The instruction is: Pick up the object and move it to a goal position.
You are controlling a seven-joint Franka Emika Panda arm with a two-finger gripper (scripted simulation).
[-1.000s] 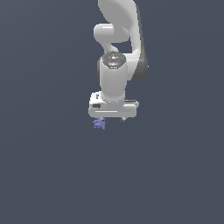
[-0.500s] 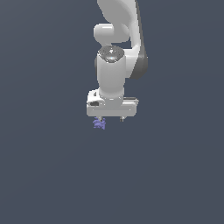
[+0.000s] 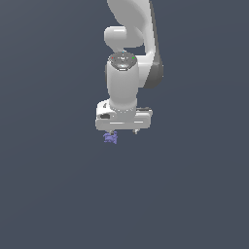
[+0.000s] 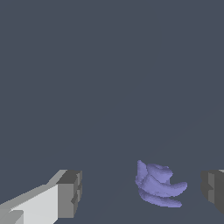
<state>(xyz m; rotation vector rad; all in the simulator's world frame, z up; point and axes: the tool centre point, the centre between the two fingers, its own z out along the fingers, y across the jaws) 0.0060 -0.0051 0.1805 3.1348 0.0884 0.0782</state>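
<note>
The object (image 3: 111,138) is a tiny periwinkle-purple knobbly item lying on the dark grey floor, just below the white gripper (image 3: 124,132) in the exterior view. In the wrist view the object (image 4: 158,185) lies between the two fingertips, much closer to one fingertip (image 4: 213,188) than to the other (image 4: 70,192). The gripper (image 4: 142,190) is open, its jaws wide apart and not touching the object. The white arm rises above it in the exterior view.
A plain dark grey floor (image 3: 58,194) fills both views. No other objects or containers show.
The gripper has shifted slightly toward the exterior view's left and a little lower over the object. The object has not moved.
</note>
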